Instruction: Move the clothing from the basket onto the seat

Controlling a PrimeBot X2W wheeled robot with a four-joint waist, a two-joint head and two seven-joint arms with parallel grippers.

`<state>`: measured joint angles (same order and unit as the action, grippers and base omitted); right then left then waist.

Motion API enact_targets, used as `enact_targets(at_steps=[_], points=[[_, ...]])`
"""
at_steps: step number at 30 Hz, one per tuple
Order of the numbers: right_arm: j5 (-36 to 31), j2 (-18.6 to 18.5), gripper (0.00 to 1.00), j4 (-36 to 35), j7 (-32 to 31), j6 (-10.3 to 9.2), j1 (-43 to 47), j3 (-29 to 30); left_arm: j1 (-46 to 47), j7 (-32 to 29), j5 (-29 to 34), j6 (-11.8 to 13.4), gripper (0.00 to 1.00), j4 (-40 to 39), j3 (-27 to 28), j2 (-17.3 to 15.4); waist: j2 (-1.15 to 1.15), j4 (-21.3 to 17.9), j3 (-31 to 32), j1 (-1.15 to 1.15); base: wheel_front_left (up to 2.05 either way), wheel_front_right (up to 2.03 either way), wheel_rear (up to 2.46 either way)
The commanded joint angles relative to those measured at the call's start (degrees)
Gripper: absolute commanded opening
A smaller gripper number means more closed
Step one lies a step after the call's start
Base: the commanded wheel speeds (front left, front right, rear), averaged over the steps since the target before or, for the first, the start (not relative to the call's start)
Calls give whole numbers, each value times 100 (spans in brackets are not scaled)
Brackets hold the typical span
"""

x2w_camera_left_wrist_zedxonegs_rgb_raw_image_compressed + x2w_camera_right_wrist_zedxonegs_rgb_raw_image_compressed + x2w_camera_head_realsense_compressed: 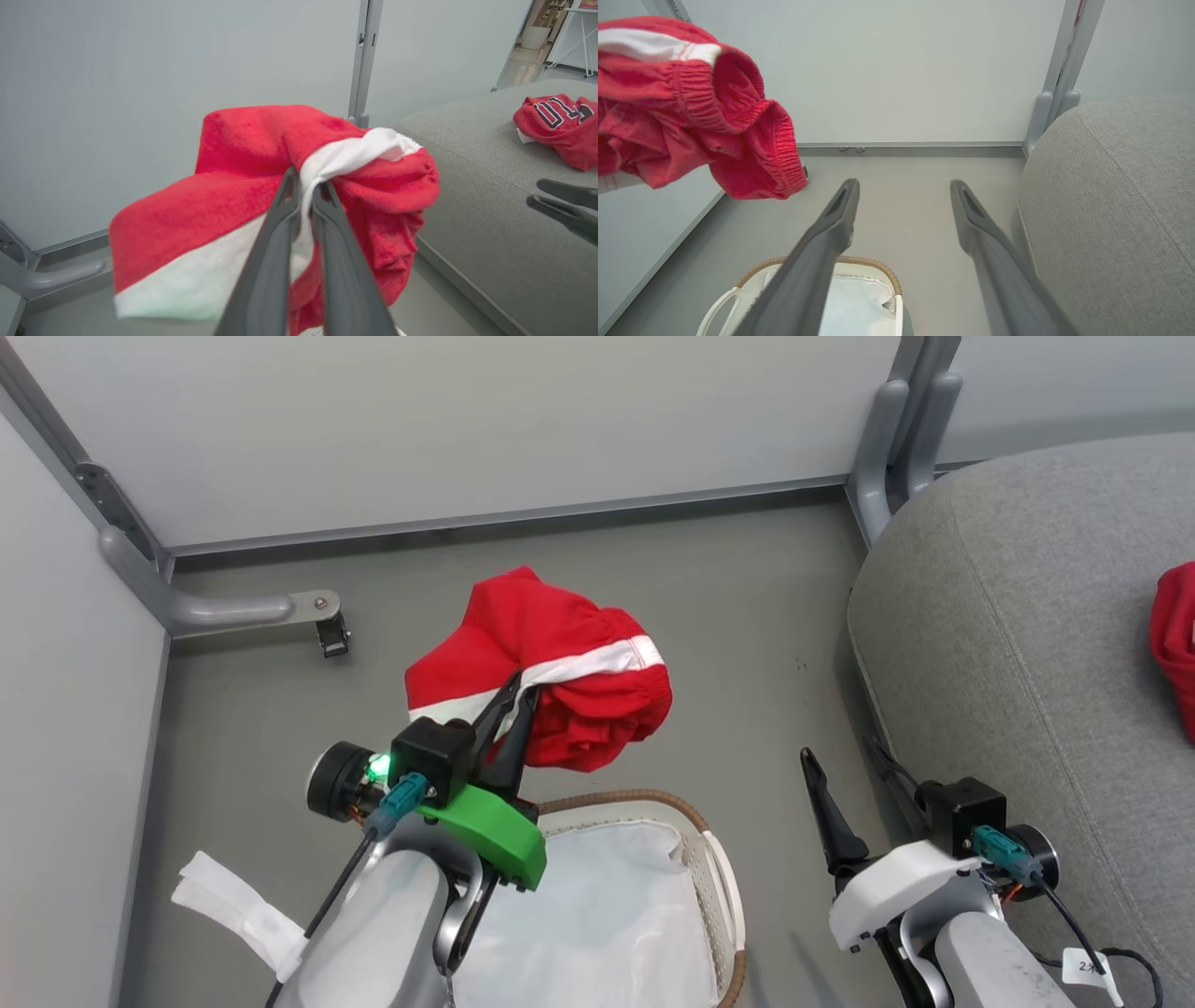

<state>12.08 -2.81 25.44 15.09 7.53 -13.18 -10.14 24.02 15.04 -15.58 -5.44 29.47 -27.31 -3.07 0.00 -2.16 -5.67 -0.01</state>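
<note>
My left gripper (pixel 523 685) is shut on a red garment with a white stripe (pixel 560 663), holding it in the air above the far end of the basket (pixel 719 868). The same garment (pixel 243 196) bunches around the left gripper (pixel 306 179) in the left wrist view and hangs at the upper left as the garment (pixel 691 107) in the right wrist view. The basket (pixel 887 275) shows its white liner (pixel 607 915). Another red garment with a lettered patch (pixel 560 126) lies on the grey seat (pixel 1027 644). My right gripper (pixel 840 751) stands open between basket and seat, nothing in it.
Pale partition walls (pixel 467 420) close the far and left sides, with grey metal feet (pixel 233 609) and a post (pixel 887 448) on the floor. The seat's rounded edge (pixel 1064 196) lies just right of my right gripper (pixel 903 186). Grey floor (pixel 747 616) lies beyond the basket.
</note>
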Motion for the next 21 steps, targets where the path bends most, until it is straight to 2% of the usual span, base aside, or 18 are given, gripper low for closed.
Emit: enact_targets(at_steps=[1, 10, 21], points=[[29, -26, 100, 11, 10, -8, 86, -9, -27, 19, -60, 14, 0, -116, 71, -1, 0, 32, 121, 1, 0, 0, 0], [61, -26, 100, 26, 10, -8, 226, -110, 70, 19, -130, -36, 0, -894, 332, 11, 0, 3, 254, 1, 0, 0, 0], [-9, -25, 100, -70, 10, -8, 80, -337, -51, 19, -276, 35, 0, -1078, 217, 12, 0, -14, 216, 1, 0, 0, 0]])
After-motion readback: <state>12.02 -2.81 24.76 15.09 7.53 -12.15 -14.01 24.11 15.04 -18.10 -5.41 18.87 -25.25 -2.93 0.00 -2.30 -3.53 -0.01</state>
